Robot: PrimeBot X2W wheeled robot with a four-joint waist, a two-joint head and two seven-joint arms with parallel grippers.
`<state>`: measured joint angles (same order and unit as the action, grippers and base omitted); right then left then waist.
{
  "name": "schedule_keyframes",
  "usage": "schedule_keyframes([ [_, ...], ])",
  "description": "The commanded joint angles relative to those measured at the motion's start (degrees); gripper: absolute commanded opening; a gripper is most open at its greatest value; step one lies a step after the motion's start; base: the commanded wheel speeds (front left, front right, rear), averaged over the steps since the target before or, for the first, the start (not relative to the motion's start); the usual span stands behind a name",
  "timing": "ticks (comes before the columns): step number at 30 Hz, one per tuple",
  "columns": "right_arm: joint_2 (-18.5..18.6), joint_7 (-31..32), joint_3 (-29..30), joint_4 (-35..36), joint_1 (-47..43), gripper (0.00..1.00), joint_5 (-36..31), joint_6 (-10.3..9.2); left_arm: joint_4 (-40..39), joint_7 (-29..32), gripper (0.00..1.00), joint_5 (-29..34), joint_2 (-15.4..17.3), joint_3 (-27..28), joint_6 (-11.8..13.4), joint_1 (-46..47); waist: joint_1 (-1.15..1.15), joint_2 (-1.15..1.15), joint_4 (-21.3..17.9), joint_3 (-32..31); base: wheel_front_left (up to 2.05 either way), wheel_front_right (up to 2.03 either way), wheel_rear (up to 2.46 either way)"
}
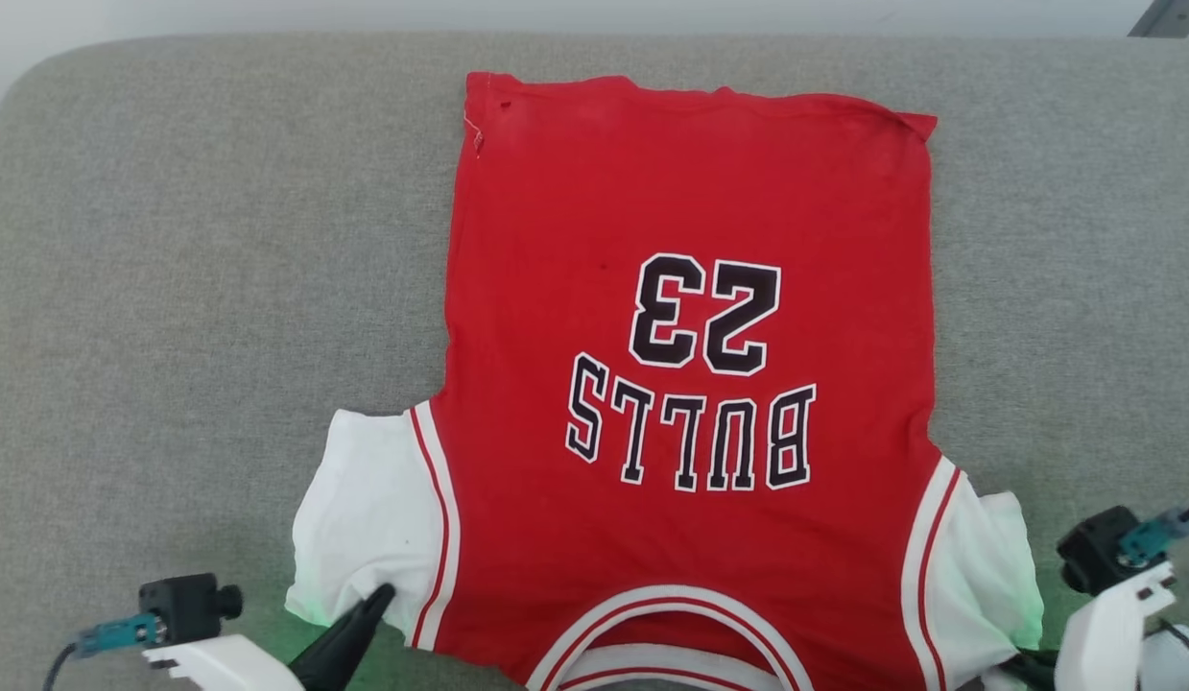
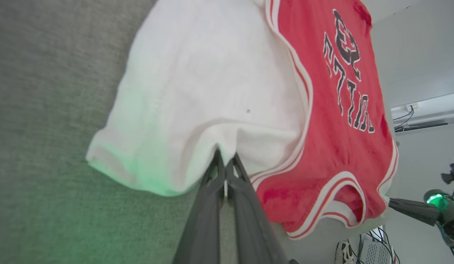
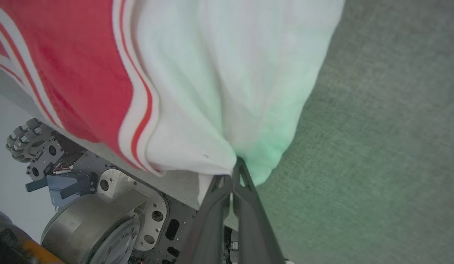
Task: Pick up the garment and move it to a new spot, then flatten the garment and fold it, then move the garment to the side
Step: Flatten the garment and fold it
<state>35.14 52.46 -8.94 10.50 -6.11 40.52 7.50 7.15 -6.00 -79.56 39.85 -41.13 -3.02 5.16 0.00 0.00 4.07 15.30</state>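
The red jersey [image 1: 575, 192] lies spread flat on the middle of the grey cushion [image 1: 172, 288], collar at the cushion's near edge. It looks light, soft and floppy, so the white sleeves [image 1: 364, 499] are good spots to hold. The left gripper [image 2: 225, 163] is squeezed tight on one sleeve, the right gripper [image 3: 236, 165] on the other. The head view shows the whole jersey and its number 23 [image 1: 704, 312]; the wrist views show each pinch close up.
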Motion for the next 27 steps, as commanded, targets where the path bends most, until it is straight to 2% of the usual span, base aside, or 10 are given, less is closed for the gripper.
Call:
schedule_keyframes([
  [1, -0.1, -1.2, -0.7, -1.4, 1.3, 0.00, -0.3, -0.03, 0.7, 0.3, 0.00, 0.3, -0.5, -0.3, -0.4, 0.7, 0.00, 0.00, 0.2, 0.4, 0.00, 0.00, 0.00],
  [5, 0.0, -5.0, -4.0, -5.7, 3.3, 0.00, -1.4, -0.08, 2.5, 0.5, 0.00, 0.8, -1.8, -1.1, -1.0, 1.8, 0.00, 0.00, 0.4, 1.0, 0.00, 0.00, 0.00],
  [6, 0.3, -5.9, -4.8, -6.0, 3.7, 0.27, -1.5, -0.08, 2.8, 0.3, 0.00, 0.8, -2.0, -1.1, -1.3, 1.9, 0.00, 0.00, 0.4, 1.1, 0.00, 0.00, 0.00],
  [7, 0.5, -6.8, -5.0, -6.1, 4.2, 0.76, -1.1, -0.11, 3.1, 0.2, 0.00, 0.8, -2.2, -1.1, -1.5, 1.8, 0.00, 0.00, 0.4, 1.2, 0.00, 0.00, 0.00],
  [8, 0.9, -7.3, -4.9, -6.0, 4.4, 1.00, -0.3, -0.13, 3.2, 0.0, 0.00, 0.8, -2.4, -1.1, -1.6, 1.8, 0.00, 0.00, 0.4, 1.3, 0.00, 0.00, 0.00],
  [13, 4.2, -9.2, 0.0, 0.5, 3.8, 1.00, 3.1, -0.06, 3.0, -1.0, 0.00, 0.7, -3.1, -0.9, -2.6, 2.0, 0.00, 0.00, 0.9, 1.7, 0.00, 0.00, 0.00],
  [18, 6.6, -6.4, 11.4, 8.4, 2.2, 1.00, 6.6, -0.03, 2.1, -2.2, 0.00, 2.5, -3.5, -1.3, -2.9, 2.8, 0.00, 0.00, 1.8, 2.5, 0.00, 0.00, 0.00],
  [20, 5.7, -5.1, 17.9, 8.6, 3.3, 1.00, 6.1, -0.03, 1.1, -2.5, 0.00, 3.3, -4.1, -1.5, -2.9, 3.3, 0.00, 0.00, 2.7, 2.9, 0.00, 0.00, 0.00],
  [23, 4.9, -3.8, 23.7, 8.2, 7.1, 1.00, 4.4, -0.03, -0.5, -2.6, 0.00, 4.5, -4.1, -1.9, -2.3, 4.1, 0.00, 0.00, 4.2, 3.7, 0.00, 0.00, 0.00],
  [27, 5.4, -5.1, 23.7, 5.7, 13.7, 1.00, -0.6, -0.02, -2.2, -2.4, 0.00, 5.8, -4.6, -2.3, -1.7, 5.3, 0.00, 0.00, 5.8, 5.0, 0.00, 0.00, 0.00],
])
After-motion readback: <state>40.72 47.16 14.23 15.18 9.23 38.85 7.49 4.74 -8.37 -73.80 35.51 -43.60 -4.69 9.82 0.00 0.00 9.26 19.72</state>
